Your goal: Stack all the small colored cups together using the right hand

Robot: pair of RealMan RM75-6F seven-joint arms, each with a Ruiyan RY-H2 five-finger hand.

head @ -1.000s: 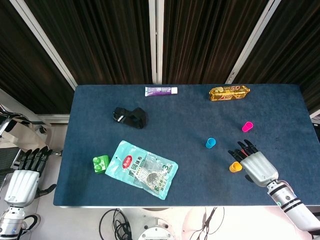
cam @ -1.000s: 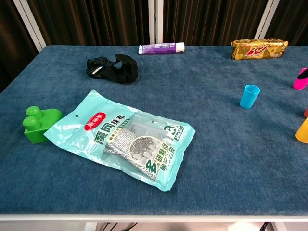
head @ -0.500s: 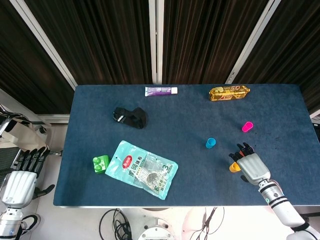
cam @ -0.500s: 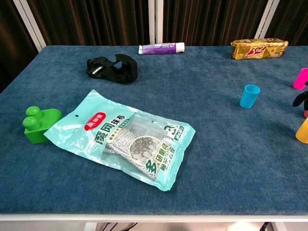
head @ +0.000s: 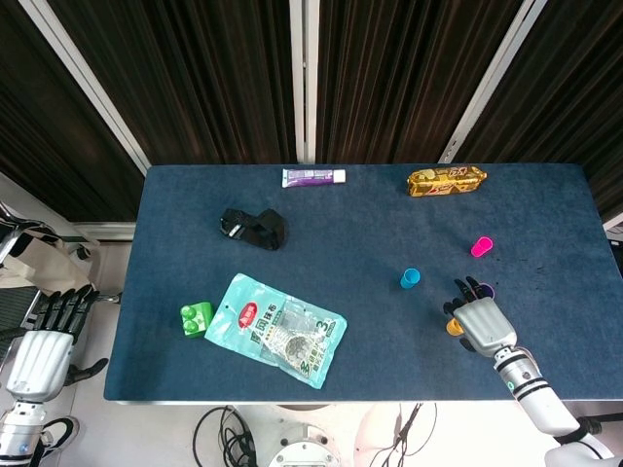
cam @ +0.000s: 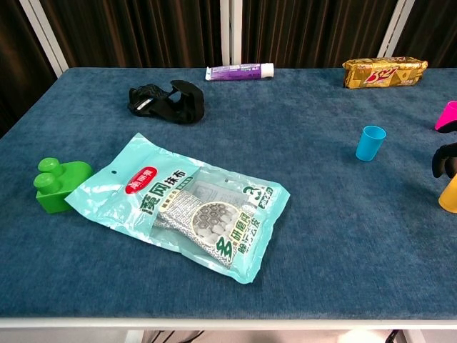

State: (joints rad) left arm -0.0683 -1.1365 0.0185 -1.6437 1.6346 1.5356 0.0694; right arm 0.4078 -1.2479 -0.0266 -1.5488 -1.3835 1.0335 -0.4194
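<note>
The right hand (head: 480, 321) lies palm-down over the near right part of the dark blue felt table (head: 370, 233), its dark fingertips (cam: 444, 158) pointing away from the robot and curled down around the small orange plastic cup (head: 454, 328); the hand covers most of that cup, and whether the fingers actually grip it or merely rest against it I cannot tell; in the chest view only the fingertips and the cup's side show at the frame's right edge. The left hand (head: 44, 350) hangs off the table's left side, fingers straight and apart, holding nothing.

Four small cups in all: the orange one under the right hand; a purple-rimmed one partly hidden by that hand; a small light blue plastic cup (head: 410, 279), upright, left of and a little beyond the hand, apart from it; a small pink plastic cup (head: 481, 246) tipped over, farther back.

One each of the rest: a pale green plastic pouch with a red label (head: 275, 328) near the front; a bright green toy block (head: 196, 317) just beside its left edge; a crumpled black strap (head: 254, 228); a purple and white tube (head: 313, 176) and a gold snack packet (head: 447, 180) at the far edge.
</note>
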